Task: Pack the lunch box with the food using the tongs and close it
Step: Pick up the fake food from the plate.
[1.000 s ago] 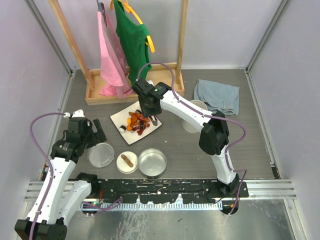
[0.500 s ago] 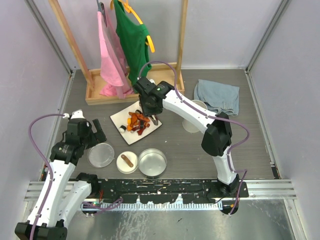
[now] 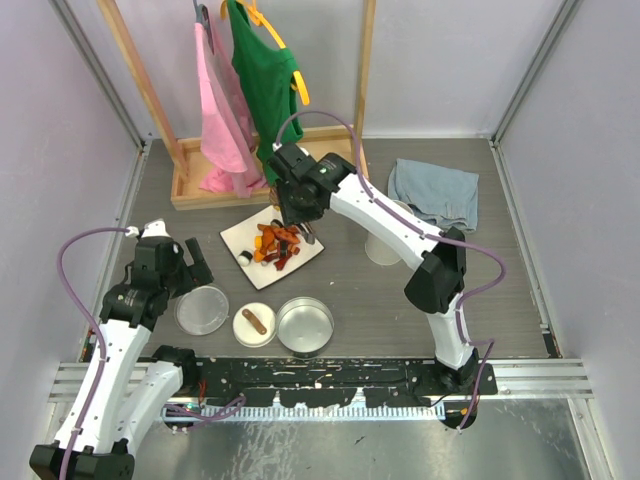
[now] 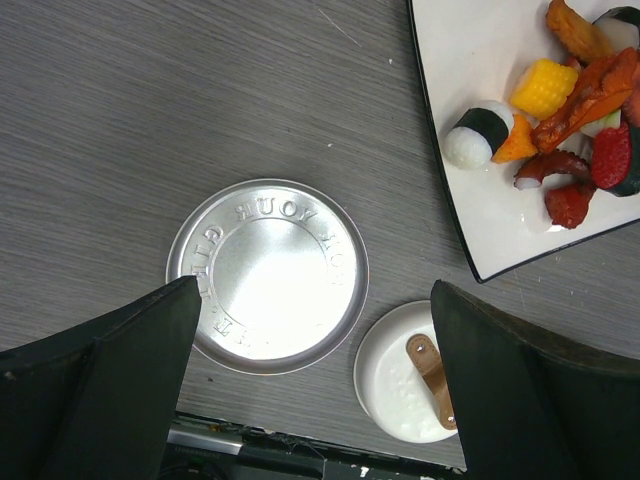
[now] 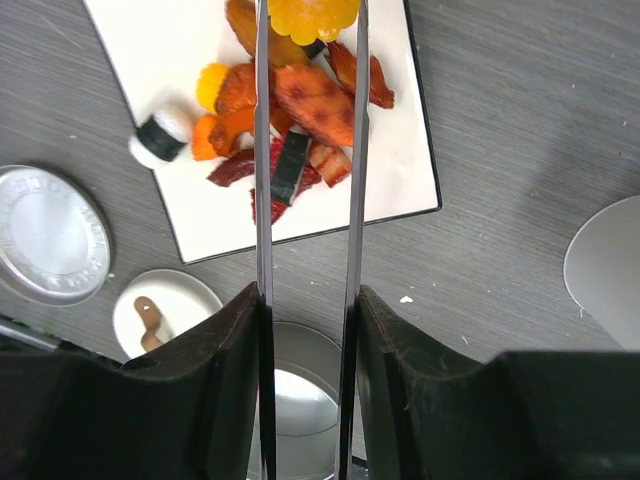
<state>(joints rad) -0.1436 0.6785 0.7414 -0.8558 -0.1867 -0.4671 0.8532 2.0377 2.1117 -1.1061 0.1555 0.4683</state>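
Observation:
My right gripper is shut on the slim silver tongs, whose two arms run forward over the white plate. Between the tong tips at the frame's top edge sits a yellow piece of food. More food, orange, red and black, lies heaped on the plate. The lunch box parts stand near the front: flat lid, small dish with a brown sausage-like piece, and wide tin. My left gripper hangs open above the lid, holding nothing.
A tall cup stands right of the plate, partly behind the right arm. A folded blue-grey cloth lies at the back right. A wooden rack with pink and green garments stands at the back.
The right gripper with the tongs has shifted slightly back and up over the plate. The left arm has barely moved.

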